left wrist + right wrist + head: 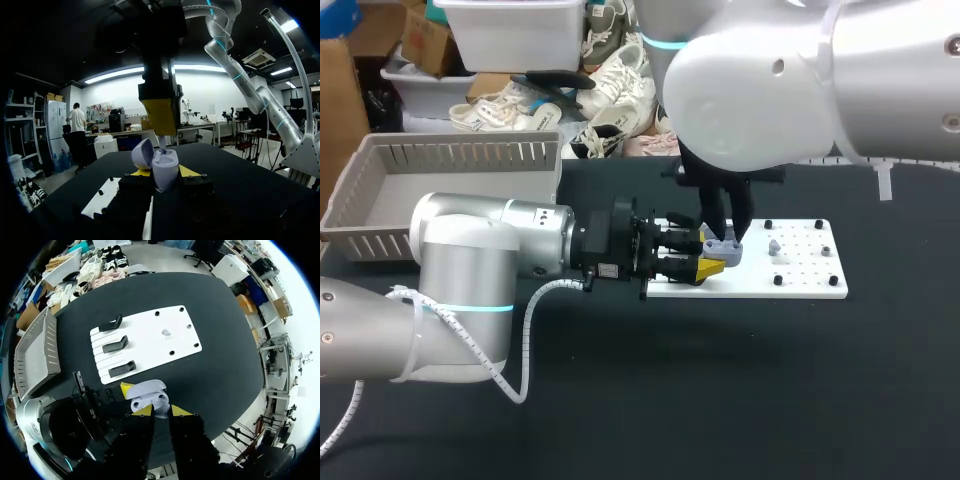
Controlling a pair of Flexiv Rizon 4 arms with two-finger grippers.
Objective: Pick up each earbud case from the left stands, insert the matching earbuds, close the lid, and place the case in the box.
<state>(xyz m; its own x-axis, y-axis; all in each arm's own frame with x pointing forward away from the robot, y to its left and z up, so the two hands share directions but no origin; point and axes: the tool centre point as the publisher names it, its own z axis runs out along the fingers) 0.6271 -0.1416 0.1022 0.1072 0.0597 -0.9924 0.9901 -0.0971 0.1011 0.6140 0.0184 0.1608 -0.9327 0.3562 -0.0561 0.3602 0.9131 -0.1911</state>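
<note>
Clamping open earbud case [165, 169]: left tool [165, 173]

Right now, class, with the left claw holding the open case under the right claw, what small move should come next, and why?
Probably the right claw should ease straight down to seat what looks like an earbud in the case: its lid stands open, the left claw grips it, and the right claw hangs just above.

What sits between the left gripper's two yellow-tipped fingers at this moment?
The open earbud case, clamped from both sides by the left gripper; the left wrist view shows it best. The right gripper hangs directly above it.
</note>
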